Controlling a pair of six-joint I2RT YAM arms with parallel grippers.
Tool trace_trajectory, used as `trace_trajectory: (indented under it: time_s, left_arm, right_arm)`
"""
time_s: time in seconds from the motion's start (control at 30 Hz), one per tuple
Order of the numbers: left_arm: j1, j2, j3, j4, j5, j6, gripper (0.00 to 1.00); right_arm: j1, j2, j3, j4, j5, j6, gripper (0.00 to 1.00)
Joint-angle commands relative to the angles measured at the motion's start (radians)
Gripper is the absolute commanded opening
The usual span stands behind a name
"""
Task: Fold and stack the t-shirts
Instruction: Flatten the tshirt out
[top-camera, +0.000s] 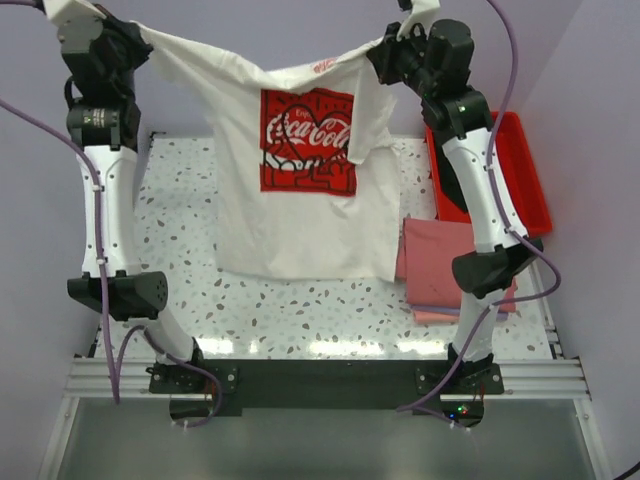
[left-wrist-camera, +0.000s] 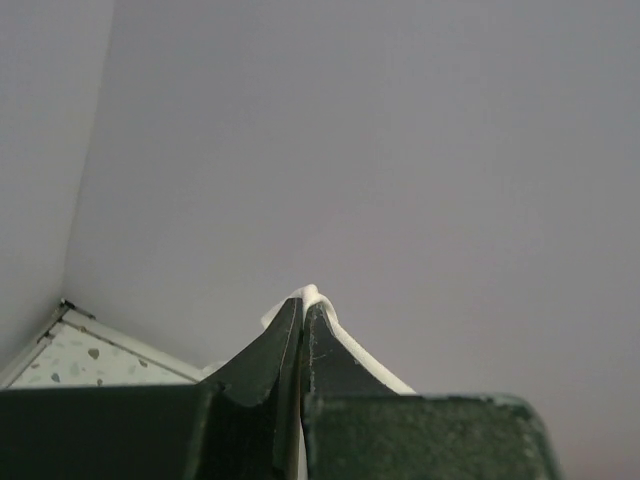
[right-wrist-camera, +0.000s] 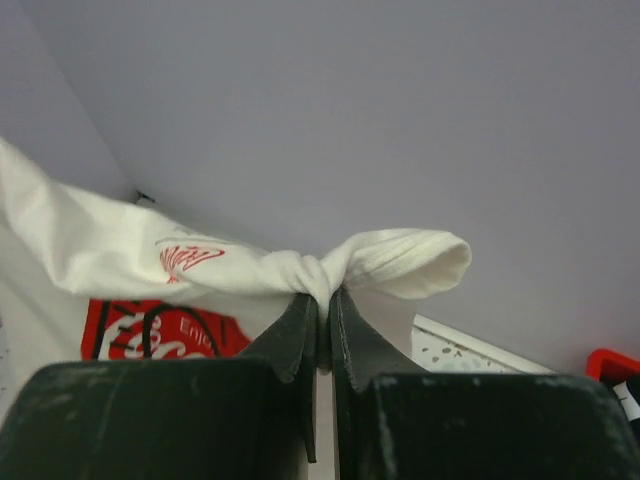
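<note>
- T-shirts nearest my bases: the folded pink t-shirts (top-camera: 430, 255) lie stacked on the right side of the table (top-camera: 180, 200). They are partly hidden behind the elbow of my right arm (top-camera: 490, 220). A paler layer shows at the stack's near edge.
- The white t-shirt (top-camera: 290, 220) hangs spread out over the middle of the table, its front toward the overhead camera. I cannot tell whether its lower hem touches the speckled top. Seen from above, its right edge overlaps the left edge of the pink stack.
- The red Coca-Cola print (top-camera: 308, 140) sits on the chest, and one sleeve droops just to its right.
- The red tray (top-camera: 530, 180) stands at the far right of the table, beyond the pink stack, with my right forearm crossing in front of it.
- My left end effector (left-wrist-camera: 303, 305) is raised at the far left. Its jaws are pinched together on a thin fold of the white t-shirt at one shoulder.
- My right end effector (right-wrist-camera: 322, 300) is raised at the far right, clamped tight on bunched cloth at the other shoulder. A rolled sleeve end pokes out to one side of my fingers, and a small red neck print lies to the other.
- The lavender wall (left-wrist-camera: 400, 150) is behind both.
</note>
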Motion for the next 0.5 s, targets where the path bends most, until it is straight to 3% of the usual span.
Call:
trace_trajectory:
  time_s: [0.0,0.13,0.23,0.33,0.43,0.47]
  left_arm:
    - [0.153,-0.078,0.157,0.114,0.203,-0.054,0.0]
    - [0.227,-0.142,0.08,0.156,0.3,-0.102,0.0]
    - [0.271,-0.226,-0.084,0.162,0.3,-0.097,0.0]
    - [0.294,-0.355,-0.337,0.144,0.248,-0.073,0.0]
    - [0.297,-0.56,-0.685,0.141,0.064,-0.103,0.0]
    - [0.299,-0.62,-0.875,0.148,0.021,-0.125,0.0]
  right_arm:
    - [0.002,-0.115,0.09,0.263,-0.061,0.007,0.0]
    - [0.002,-0.164,0.084,0.227,-0.098,-0.05,0.0]
    - [0.002,-0.268,-0.063,0.181,-0.176,-0.096,0.0]
    - [0.002,-0.386,-0.292,0.098,-0.285,-0.136,0.02]
    - [0.024,-0.504,-0.582,0.032,-0.389,-0.143,0.04]
    - [0.033,-0.534,-0.736,0.012,-0.383,-0.14,0.04]
